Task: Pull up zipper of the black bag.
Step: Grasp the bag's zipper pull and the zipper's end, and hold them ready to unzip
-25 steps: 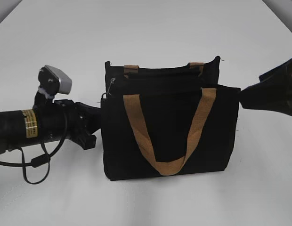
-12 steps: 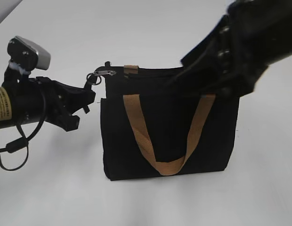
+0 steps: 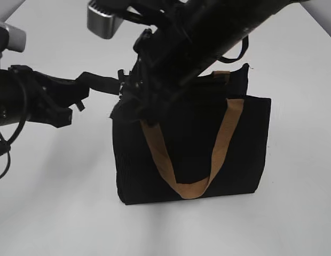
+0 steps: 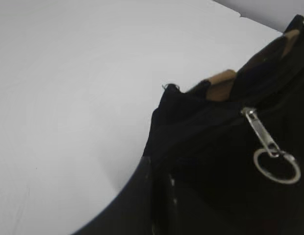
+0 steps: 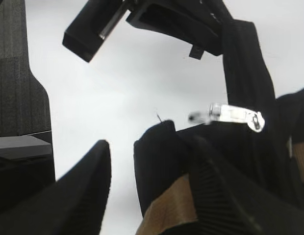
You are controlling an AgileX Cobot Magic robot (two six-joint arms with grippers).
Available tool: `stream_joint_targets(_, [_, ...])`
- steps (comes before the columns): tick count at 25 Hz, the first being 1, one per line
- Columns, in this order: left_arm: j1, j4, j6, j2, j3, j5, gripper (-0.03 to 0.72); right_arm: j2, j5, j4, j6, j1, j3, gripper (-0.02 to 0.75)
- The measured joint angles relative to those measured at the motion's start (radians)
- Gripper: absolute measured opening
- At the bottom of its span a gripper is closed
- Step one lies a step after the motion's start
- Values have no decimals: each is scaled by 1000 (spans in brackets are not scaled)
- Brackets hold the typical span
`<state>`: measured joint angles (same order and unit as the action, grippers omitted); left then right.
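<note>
Step in hand, as you can judge it: getting the right pincer [image 5: 152, 181] onto the zipper [image 4: 262, 134] pull.

The black bag [image 3: 208, 160] stands upright on the white worktop [image 3: 58, 202]. The silvery tab and ring hang at its top left corner.

Your right arm reaches across from upper right; its pincer is released, straddling the corner fabric just below the tab.

The left pincer [image 3: 109, 84] stretches level to that corner, seemingly pinching fabric; cannot tell.

Next: lift, close on the tab.
</note>
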<state>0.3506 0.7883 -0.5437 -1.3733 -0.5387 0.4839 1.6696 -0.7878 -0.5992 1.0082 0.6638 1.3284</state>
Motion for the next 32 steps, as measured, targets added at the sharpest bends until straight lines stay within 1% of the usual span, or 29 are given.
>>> stream_joint_targets(2, [1, 20, -15, 30, 0, -2, 4, 19, 3, -1, -10, 4, 13, 346])
stream_joint_targets(4, [2, 36, -31, 61, 0, -3, 4, 28, 10, 1, -38, 4, 14, 324])
stream_joint_targets(10, [2, 45, -66, 118, 1, 11, 4, 32, 50, 20, -104, 3, 14, 312])
stream_joint_targets(16, [2, 54, -103, 134, 3, 141, 4, 32, 66, 26, -128, 3, 15, 298])
stream_joint_targets(24, [2, 55, -106, 134, 4, 154, 4, 33, 76, 45, -132, 3, 17, 148])
stream_joint_targets(28, [2, 50, -107, 135, 5, 116, 4, 33, 69, 64, -132, 3, 17, 6])
stream_joint_targets(32, [2, 38, -107, 140, 5, -31, 4, 33, 58, 143, -171, 3, 17, -1])
